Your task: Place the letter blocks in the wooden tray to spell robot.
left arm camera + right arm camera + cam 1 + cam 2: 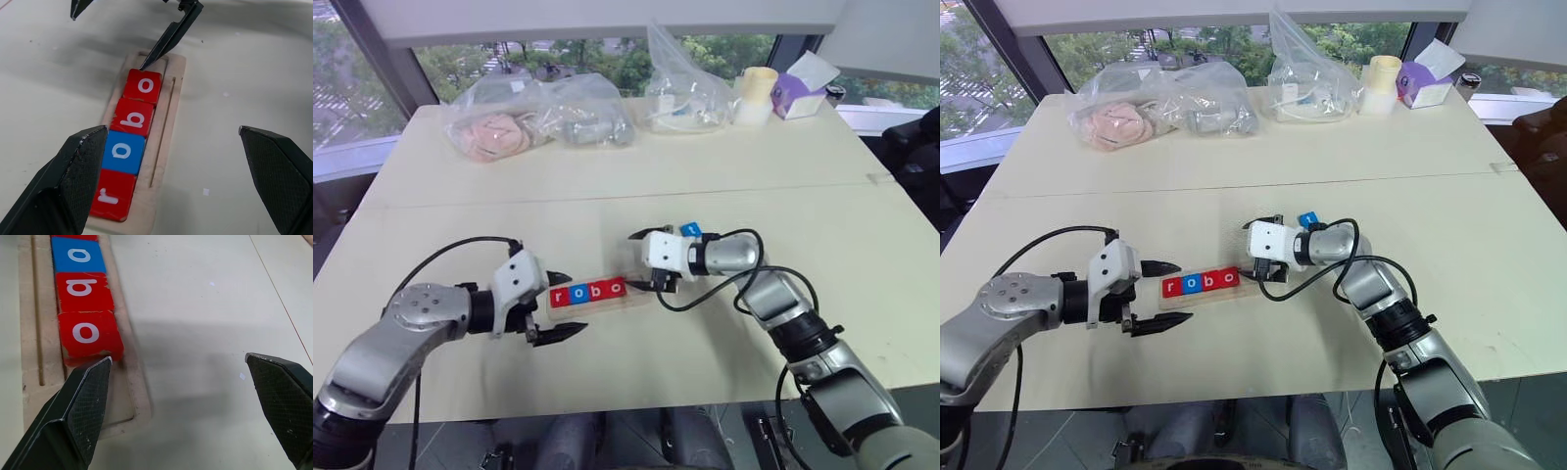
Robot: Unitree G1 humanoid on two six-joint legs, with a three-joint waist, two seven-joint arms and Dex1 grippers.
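Note:
The wooden tray [166, 112] lies near the table's front edge. In its slot sit four letter blocks in a row: red r [111, 195], blue o [122, 152], red b [133, 117] and red o [144, 85]. The slot's right end [117, 401] is bare. My left gripper [579, 304] stands open at the tray's left end, holding nothing. My right gripper [632, 260] is open at the right end, one fingertip [146, 61] at the edge of the red o. Another blue letter block [690, 229] lies on the table behind the right gripper, partly hidden.
Along the table's far edge stand clear plastic bags with contents [499, 127] [592, 117] [680, 93], a cream roll [756, 95] and a purple and white box [800, 93]. A black cable [705, 294] loops from my right wrist over the table.

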